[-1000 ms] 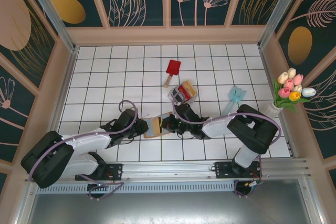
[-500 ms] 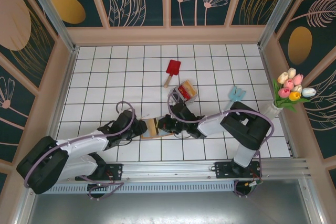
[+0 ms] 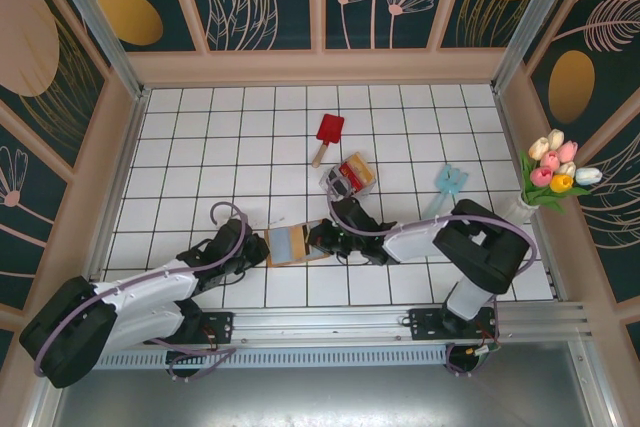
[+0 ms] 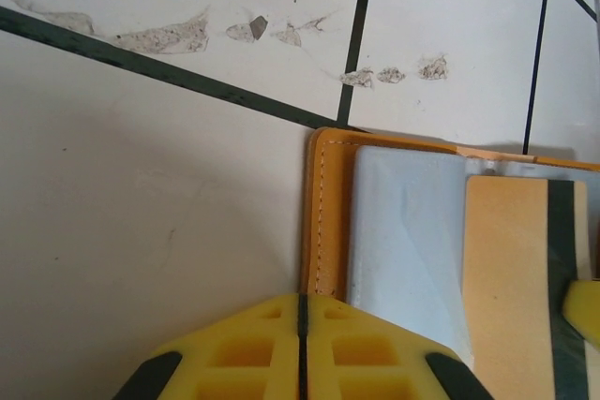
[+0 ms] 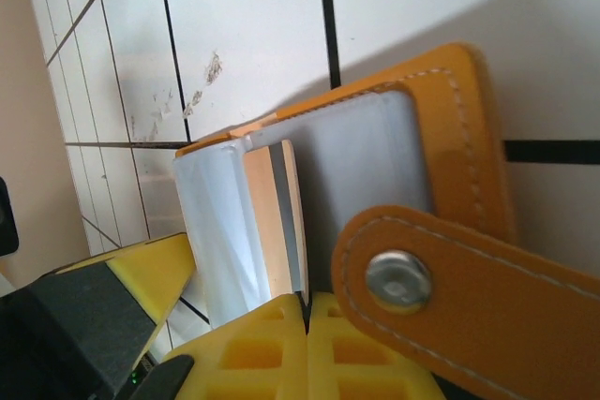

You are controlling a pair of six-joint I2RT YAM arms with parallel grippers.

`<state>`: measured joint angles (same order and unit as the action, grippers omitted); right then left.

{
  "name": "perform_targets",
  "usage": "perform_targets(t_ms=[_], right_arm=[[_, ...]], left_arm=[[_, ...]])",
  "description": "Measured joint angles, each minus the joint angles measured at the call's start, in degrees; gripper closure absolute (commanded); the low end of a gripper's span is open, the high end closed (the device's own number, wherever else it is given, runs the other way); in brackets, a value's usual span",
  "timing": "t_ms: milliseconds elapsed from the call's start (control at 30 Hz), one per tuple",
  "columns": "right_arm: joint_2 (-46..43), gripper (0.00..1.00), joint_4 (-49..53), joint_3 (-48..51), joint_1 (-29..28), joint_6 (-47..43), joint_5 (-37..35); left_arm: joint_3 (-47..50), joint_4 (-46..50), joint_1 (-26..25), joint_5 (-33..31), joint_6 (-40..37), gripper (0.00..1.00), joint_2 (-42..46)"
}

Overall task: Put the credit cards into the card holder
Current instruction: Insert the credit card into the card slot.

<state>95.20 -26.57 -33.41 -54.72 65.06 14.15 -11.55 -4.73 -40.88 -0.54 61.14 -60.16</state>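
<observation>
Holder (image 3: 290, 245) lying open, low on the counter (image 3: 200, 147) toward 6 o'clock, sitting between the two claws. Left claw (image 3: 258, 247) at its 9 o'clock, jaws closing on the stitched edge, likely bracing it against sliding; right claw (image 3: 320, 238) at its 3 o'clock, jaws closed, appearing to be pinching the tan card (image 5: 265, 222) by its end and apparently working it into the pale pocket. Holder showing an orange-tan leather look, light stitching, grey-blue lining, and a strap (image 5: 441, 297) carrying a metal snap.
</observation>
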Motion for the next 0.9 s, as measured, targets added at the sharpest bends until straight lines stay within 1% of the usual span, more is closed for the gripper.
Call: perform_targets(t_ms=[167, 367, 700, 900], right_arm=[[2.56, 0.98, -0.50, -2.71, -0.31, -0.02, 1.20], [3.65, 0.98, -0.87, -3.74, -0.52, -0.22, 2.67], [2.40, 0.98, -1.95, -1.33, -0.52, -0.68, 4.24], [3.89, 0.97, -3.21, -2.67, -0.52, -1.70, 6.12]], left_arm=[[0.02, -1.03, 0.00, 0.02, 0.00, 0.92, -0.70], [0.02, -1.51, 0.00, 0.02, 0.00, 0.94, -1.03], [0.04, -1.51, 0.00, 0.00, 0.02, 0.96, -0.96], [0.07, -1.92, 0.00, 0.04, 0.02, 0.97, -1.16]])
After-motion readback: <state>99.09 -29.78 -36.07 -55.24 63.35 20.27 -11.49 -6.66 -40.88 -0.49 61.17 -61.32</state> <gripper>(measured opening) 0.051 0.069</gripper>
